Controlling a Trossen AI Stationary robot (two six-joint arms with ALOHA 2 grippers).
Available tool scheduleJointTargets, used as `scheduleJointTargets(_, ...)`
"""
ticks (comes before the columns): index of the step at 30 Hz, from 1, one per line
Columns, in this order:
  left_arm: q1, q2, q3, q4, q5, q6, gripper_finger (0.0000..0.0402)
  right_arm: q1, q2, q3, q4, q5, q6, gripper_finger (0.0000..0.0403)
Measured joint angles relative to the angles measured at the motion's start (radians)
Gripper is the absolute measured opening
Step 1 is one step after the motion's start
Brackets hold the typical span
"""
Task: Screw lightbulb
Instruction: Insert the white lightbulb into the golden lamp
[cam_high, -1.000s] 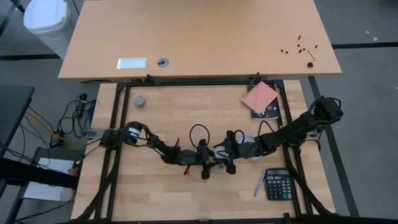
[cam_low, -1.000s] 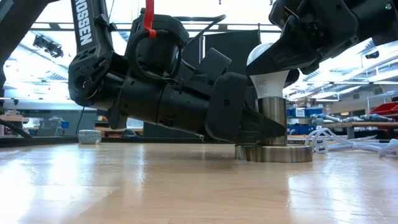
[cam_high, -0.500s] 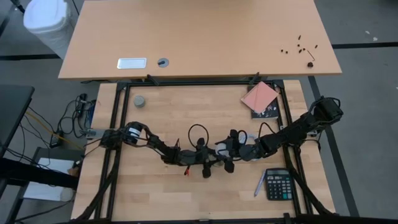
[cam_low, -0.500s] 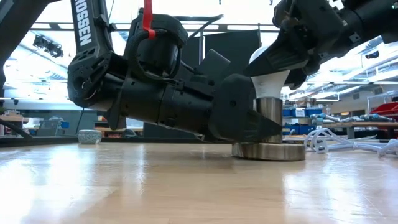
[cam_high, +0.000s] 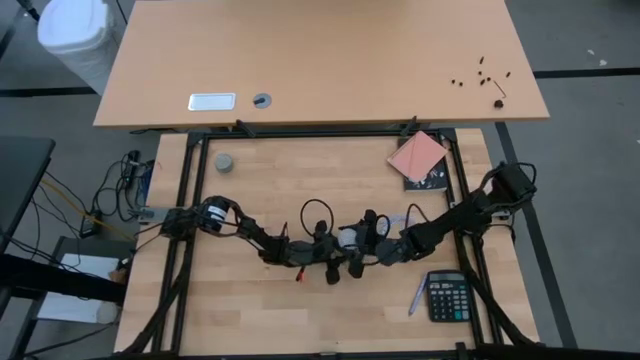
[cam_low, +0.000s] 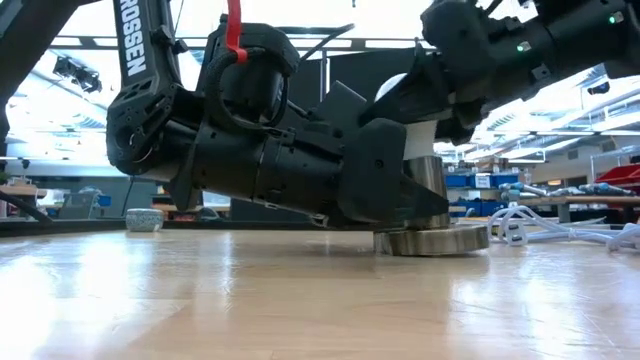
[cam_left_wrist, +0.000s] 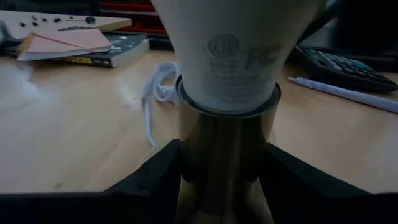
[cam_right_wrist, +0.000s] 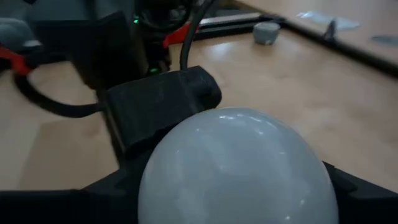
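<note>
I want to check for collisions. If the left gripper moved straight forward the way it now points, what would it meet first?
The left gripper already straddles the metal socket holding the lightbulb, so it would likely press the socket first. Beyond lies the white cord.

– What've you got at table level?
– Your left gripper lies low, clamped round the metal socket w/ its round base on the table.
– And the bulb?
– White lightbulb sits upright in the socket; your right gripper grips its head from the right. White cord behind.
</note>
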Motion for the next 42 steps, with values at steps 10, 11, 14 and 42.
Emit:
scheduleJointTargets(10,0.001,-0.002,0.002,0.001,-0.033,-0.003,0.0193,0.023,0.046,0.039,-0.012,0.132,0.014,0.0274)
scheduleJointTargets(11,0.001,-0.002,0.002,-0.001,-0.034,-0.004,0.0193,0.029,0.046,0.038,-0.013,0.151,0.016,0.0274)
scheduleJointTargets(14,0.001,-0.002,0.003,-0.001,-0.034,-0.002,0.0193,0.042,0.047,0.038,-0.016,0.178,0.018,0.0272)
scheduleJointTargets(42,0.003,-0.006,0.004,-0.019,-0.016,-0.010,0.0193,0.046,-0.207,0.036,-0.465,-0.115,0.084,0.0394)
